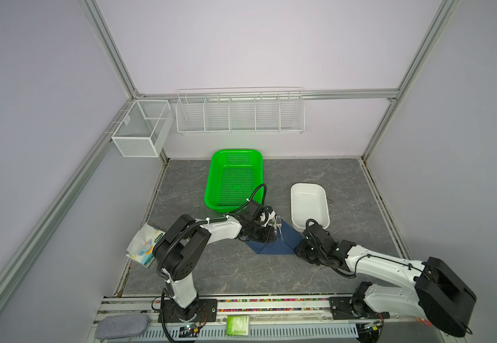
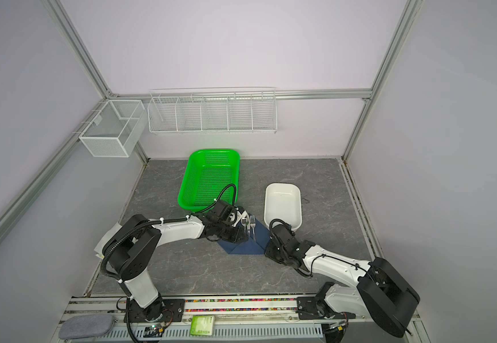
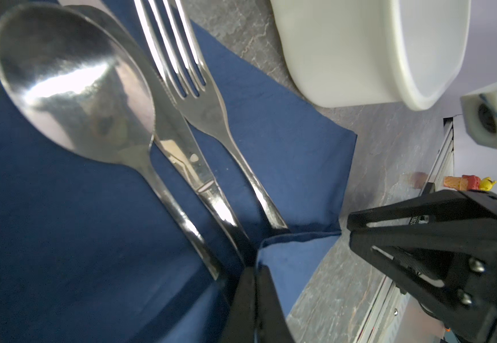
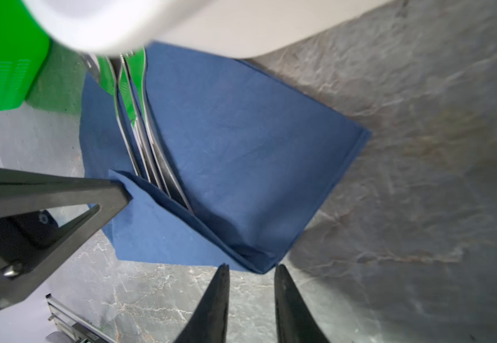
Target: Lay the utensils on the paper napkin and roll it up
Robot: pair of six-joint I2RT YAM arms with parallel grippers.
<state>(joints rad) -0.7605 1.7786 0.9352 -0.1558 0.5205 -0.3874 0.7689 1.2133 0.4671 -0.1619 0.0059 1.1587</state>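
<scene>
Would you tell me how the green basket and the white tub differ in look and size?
The green basket has perforated mesh walls; the white tub is solid and smooth. The basket is larger than the tub. Both are rounded rectangles, open side up.

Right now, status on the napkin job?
Left fingers shut at the folded corner; right fingers open, empty. Utensils on the paper napkin, handles under fold, not rolled. White dish close alongside.

Lab test cell, aluminium frame (image 1: 109, 50), blank panels (image 1: 256, 44)
</scene>
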